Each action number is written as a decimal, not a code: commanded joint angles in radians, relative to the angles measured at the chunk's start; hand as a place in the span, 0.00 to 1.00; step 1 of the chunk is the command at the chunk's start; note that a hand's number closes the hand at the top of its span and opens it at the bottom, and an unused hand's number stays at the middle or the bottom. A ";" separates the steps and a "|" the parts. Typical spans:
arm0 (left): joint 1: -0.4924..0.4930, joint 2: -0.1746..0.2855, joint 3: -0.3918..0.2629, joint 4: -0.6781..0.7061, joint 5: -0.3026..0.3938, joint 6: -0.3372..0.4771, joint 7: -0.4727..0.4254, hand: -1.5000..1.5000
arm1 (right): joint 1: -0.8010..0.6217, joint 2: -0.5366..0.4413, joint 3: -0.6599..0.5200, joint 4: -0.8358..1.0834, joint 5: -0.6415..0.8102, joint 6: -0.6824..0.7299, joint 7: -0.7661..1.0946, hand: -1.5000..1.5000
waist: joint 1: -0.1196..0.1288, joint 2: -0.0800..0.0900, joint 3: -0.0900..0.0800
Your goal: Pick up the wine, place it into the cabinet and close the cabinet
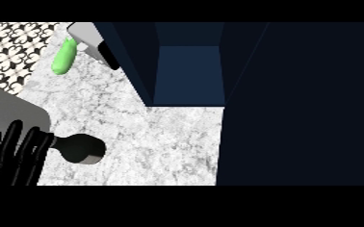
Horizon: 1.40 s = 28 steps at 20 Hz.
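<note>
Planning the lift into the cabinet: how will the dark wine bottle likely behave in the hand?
The wine bottle looks rigid and smooth, so it may slip. The left hand seems curled round its narrow end, the wide body sticking out, so it may sag. Being round, it would probably roll on the counter.

Counter (156, 139) looks like speckled white-grey marble, pretty matt. Cabinet (192, 72) is smooth dark navy with a flat painted look. Green thing (64, 57) is smooth and slightly glossy, maybe plastic, hard to tell.
</note>
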 commanded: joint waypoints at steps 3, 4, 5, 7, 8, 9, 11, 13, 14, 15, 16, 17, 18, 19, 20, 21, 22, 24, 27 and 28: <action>0.029 0.027 0.143 -0.155 0.171 -0.026 0.055 0.00 | 0.004 -0.004 -0.013 -0.149 0.001 -0.044 0.085 0.00 | 0.002 -0.002 -0.001; 0.019 0.018 0.162 -0.146 0.178 -0.028 0.036 0.00 | -0.015 -0.017 -0.058 -0.039 -0.054 0.005 0.014 0.00 | 0.006 0.001 0.000; 0.004 0.007 0.193 -0.045 0.187 -0.043 -0.022 0.00 | 0.016 -0.016 -0.027 -0.140 -0.039 -0.008 0.064 0.00 | -0.001 0.000 -0.001; -0.022 0.024 0.240 -0.104 0.212 -0.030 0.067 0.00 | 0.012 -0.018 -0.044 -0.141 -0.041 -0.011 0.071 0.00 | -0.003 -0.001 0.000; -0.039 0.016 0.248 -0.110 0.207 -0.017 0.082 0.00 | 0.009 -0.011 -0.021 -0.152 -0.021 -0.022 0.084 0.00 | -0.003 -0.001 0.000; -0.024 0.038 0.324 -0.078 0.277 -0.057 0.054 0.00 | 0.004 -0.016 -0.050 -0.138 -0.050 -0.023 0.089 0.00 | 0.001 -0.002 -0.001; -0.085 0.017 0.322 0.005 0.262 -0.049 0.044 0.00 | 0.045 -0.007 -0.024 -0.136 -0.024 0.002 0.037 0.00 | -0.008 -0.001 0.000; -0.050 0.055 0.434 -0.019 0.354 -0.091 0.064 0.00 | -0.009 0.005 -0.003 -0.089 0.016 -0.020 0.053 0.00 | 0.008 -0.001 -0.001; -0.045 0.029 0.388 0.035 0.317 -0.113 0.021 0.00 | 0.033 -0.005 -0.022 -0.154 -0.018 -0.019 0.083 0.00 | -0.001 -0.003 -0.001; -0.074 0.041 0.407 0.046 0.332 -0.103 0.066 0.00 | 0.054 -0.017 -0.020 -0.182 -0.041 0.002 0.081 0.00 | -0.006 -0.003 -0.001; -0.080 0.048 0.455 0.064 0.379 -0.118 0.059 0.00 | 0.019 0.017 0.014 -0.097 0.032 -0.014 0.019 0.00 | 0.003 -0.001 -0.001; -0.092 0.060 0.481 0.101 0.397 -0.133 0.056 0.00 | -0.021 0.010 0.018 -0.176 0.017 -0.066 0.140 0.00 | 0.001 -0.002 -0.002; -0.067 0.030 0.461 0.130 0.381 -0.142 0.032 0.00 | 0.026 0.018 0.032 -0.135 0.027 -0.029 0.061 0.00 | 0.000 -0.001 -0.001; -0.078 0.038 0.493 0.146 0.417 -0.162 0.017 0.00 | -0.006 -0.020 -0.053 -0.115 -0.044 -0.005 0.064 0.00 | 0.001 0.000 0.000; -0.028 0.050 0.522 0.144 0.449 -0.197 0.020 0.00 | 0.142 0.008 0.015 -0.142 0.006 0.029 -0.015 0.00 | -0.002 -0.001 0.000; -0.070 0.055 0.526 0.186 0.458 -0.200 0.017 0.00 | 0.088 -0.018 -0.024 -0.168 -0.030 0.025 0.036 0.00 | -0.004 0.000 0.000; -0.066 0.057 0.524 0.218 0.459 -0.223 0.013 0.00 | 0.011 0.008 0.007 -0.143 -0.004 -0.027 0.095 0.00 | 0.000 0.001 0.000; -0.082 0.088 0.575 0.290 0.485 -0.267 -0.010 0.00 | 0.011 0.009 0.033 -0.153 0.027 -0.020 0.095 0.00 | -0.001 0.002 0.000; -0.067 0.086 0.588 0.343 0.489 -0.312 -0.035 0.00 | 0.026 -0.033 -0.058 -0.178 -0.073 0.017 0.125 0.00 | -0.004 0.002 0.000; -0.083 0.088 0.585 0.393 0.489 -0.340 -0.063 0.00 | 0.038 0.006 0.023 -0.179 -0.010 0.001 0.105 0.00 | -0.006 0.001 0.000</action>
